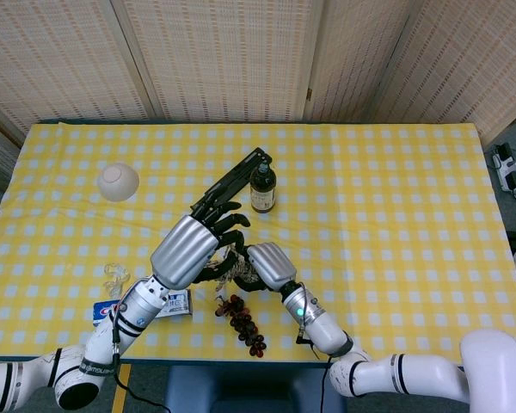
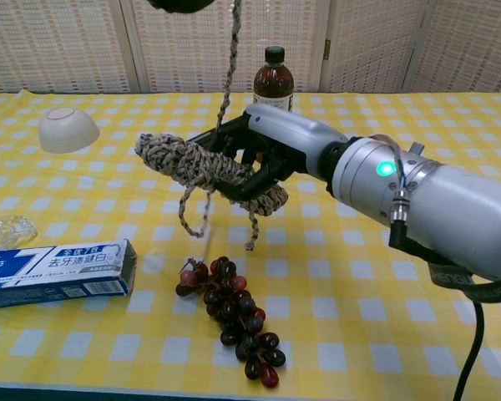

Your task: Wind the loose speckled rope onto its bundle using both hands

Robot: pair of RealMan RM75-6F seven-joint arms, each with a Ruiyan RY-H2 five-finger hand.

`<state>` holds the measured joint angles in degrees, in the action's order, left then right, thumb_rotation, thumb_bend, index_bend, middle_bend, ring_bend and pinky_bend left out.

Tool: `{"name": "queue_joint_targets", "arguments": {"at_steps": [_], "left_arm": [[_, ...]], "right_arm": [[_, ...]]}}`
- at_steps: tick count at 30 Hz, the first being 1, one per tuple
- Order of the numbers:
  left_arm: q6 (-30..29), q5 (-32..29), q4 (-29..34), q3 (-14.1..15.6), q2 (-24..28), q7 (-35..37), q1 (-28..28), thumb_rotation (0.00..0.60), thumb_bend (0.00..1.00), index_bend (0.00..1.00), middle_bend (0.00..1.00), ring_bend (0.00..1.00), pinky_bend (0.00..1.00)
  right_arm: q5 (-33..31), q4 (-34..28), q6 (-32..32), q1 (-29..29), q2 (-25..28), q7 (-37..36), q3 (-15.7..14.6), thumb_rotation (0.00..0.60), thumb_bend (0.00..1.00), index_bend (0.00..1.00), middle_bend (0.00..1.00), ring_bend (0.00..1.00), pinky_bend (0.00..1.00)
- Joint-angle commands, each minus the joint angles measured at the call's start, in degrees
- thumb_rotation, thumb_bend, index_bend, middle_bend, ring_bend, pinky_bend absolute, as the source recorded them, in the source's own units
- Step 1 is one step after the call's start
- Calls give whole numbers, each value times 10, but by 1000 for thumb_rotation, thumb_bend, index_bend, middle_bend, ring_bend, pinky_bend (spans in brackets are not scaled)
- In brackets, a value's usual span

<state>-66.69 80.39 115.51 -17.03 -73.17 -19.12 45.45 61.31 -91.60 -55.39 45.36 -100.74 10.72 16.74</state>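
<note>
The speckled rope bundle [image 2: 196,163] hangs tilted above the table, gripped by my right hand [image 2: 267,154] at its right end. One short loop and a loose rope end dangle under it. A loose strand [image 2: 228,58] runs straight up from the bundle to my left hand [image 2: 184,4], which only shows as dark fingers at the top edge of the chest view. In the head view my left hand [image 1: 193,249] is just above and left of my right hand [image 1: 271,265], hiding most of the bundle [image 1: 234,268] and holding the strand.
A bunch of dark grapes [image 2: 230,313] lies under the bundle. Left of it are a toothpaste box [image 2: 58,271] and a clear plastic piece [image 2: 4,227]. Further back stand a brown bottle [image 2: 273,79], a black bar [image 1: 232,182] and a white bowl [image 2: 68,128].
</note>
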Motion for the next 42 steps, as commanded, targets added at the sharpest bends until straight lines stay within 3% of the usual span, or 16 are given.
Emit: {"name": "queue_joint_targets", "arguments": {"at_steps": [1, 13, 19, 28, 31, 42], "left_arm": [[-19, 32, 10, 25, 16, 25, -24, 600, 518, 702, 365, 198, 0], [-63, 106, -47, 112, 65, 193, -106, 600, 523, 702, 346, 178, 0], [-69, 94, -105, 133, 64, 249, -133, 600, 525, 703, 340, 172, 0], [-17, 49, -186, 136, 45, 297, -133, 600, 529, 702, 338, 167, 0], [11, 19, -211, 128, 34, 299, -126, 600, 528, 702, 329, 159, 0], [63, -46, -272, 102, 11, 295, -112, 600, 529, 702, 321, 151, 0]], "right_arm": [[-3, 29, -38, -5, -30, -27, 22, 600, 736, 817, 701, 740, 636], [59, 121, -120, -25, -87, -188, 71, 600, 738, 824, 707, 742, 640], [95, 161, -155, -31, -109, -286, 87, 600, 738, 831, 712, 746, 643], [138, 158, -158, -41, -93, -412, 83, 600, 737, 833, 713, 747, 643], [153, 130, -149, -51, -74, -479, 72, 600, 737, 840, 718, 753, 646], [192, 96, -150, -70, -29, -542, 42, 600, 738, 858, 729, 765, 659]]}}
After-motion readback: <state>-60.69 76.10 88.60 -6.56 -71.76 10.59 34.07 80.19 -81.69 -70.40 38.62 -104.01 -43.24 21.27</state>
